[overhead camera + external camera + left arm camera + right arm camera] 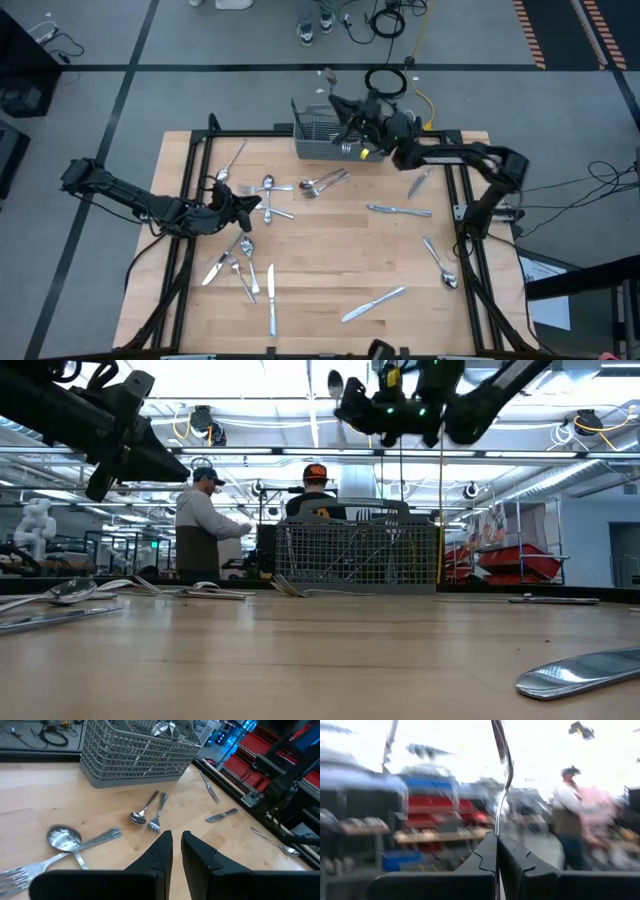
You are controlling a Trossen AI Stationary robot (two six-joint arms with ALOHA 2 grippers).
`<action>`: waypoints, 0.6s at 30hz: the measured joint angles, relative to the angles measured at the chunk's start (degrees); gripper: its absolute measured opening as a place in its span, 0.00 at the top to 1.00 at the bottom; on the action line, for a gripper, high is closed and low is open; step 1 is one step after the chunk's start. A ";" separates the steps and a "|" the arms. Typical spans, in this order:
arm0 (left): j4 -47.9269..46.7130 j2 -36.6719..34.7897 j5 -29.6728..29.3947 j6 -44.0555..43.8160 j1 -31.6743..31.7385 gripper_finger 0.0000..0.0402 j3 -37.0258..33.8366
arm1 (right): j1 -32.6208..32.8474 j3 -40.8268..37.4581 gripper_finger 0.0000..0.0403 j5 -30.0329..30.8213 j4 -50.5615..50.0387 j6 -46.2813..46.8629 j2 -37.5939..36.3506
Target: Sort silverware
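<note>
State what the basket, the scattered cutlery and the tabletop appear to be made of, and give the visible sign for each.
Grey rectangular mesh basket: probably coated wire or plastic; open grid, matt.
Shiny silver spoon and other cutlery: likely polished metal; bright reflections.
Pale wooden tabletop: wood, smooth; visible plank grain.

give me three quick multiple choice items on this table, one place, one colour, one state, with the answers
1. Where is the grey wire basket?
A. at the table's far edge
B. at the table's near edge
C. on the floor

2. What colour is the tabletop?
A. white
B. light wood
C. black

3. What is the right claw doing?
A. open, empty
B. shut on a piece of silverware
C. resting flat on the table

Answers: 1 A, the high view shows it against the far edge; 2 B, pale wood planks show; 3 B, the right wrist view shows a slim metal handle pinched between its fingers, raised above the basket.
</note>
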 joint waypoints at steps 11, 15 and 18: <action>0.08 0.00 -0.03 0.84 0.00 0.88 0.00 | 9.40 -0.96 1.00 25.22 8.96 -13.30 7.48; -0.44 0.01 -0.33 0.86 0.00 0.88 0.00 | 10.79 1.12 1.00 29.05 8.13 -14.44 10.05; -1.36 0.01 -0.71 0.88 0.00 0.88 0.00 | 10.91 3.44 1.00 31.45 9.17 -11.25 14.79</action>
